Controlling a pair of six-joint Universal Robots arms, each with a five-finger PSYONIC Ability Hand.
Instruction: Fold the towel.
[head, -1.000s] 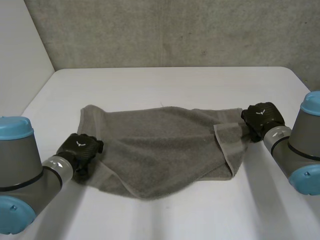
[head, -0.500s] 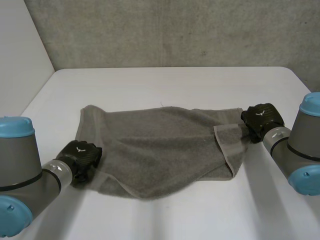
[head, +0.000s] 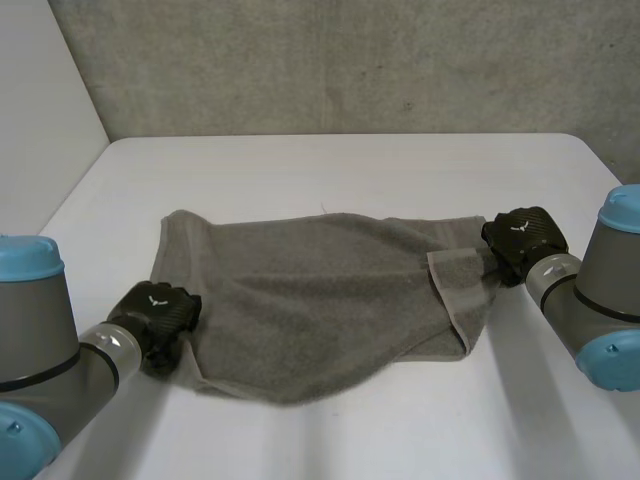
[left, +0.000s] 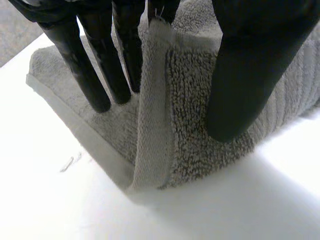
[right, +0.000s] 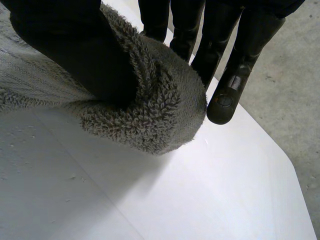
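You're easing the left hand (head: 155, 312) back, thumb and fingers open over the towel (head: 320, 295) at its corner, while the right hand (head: 520, 238) stays clamped on the opposite end, likely readying it for the fold.

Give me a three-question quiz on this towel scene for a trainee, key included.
1. True or false: the left hand pinches the towel between fingers and thumb.
2. Where on the towel is the right hand? A: the middle. B: its right end. C: its near left corner.
3. Fill in: the towel lies on a ____ table.
Key: 1 false; 2 B; 3 white.
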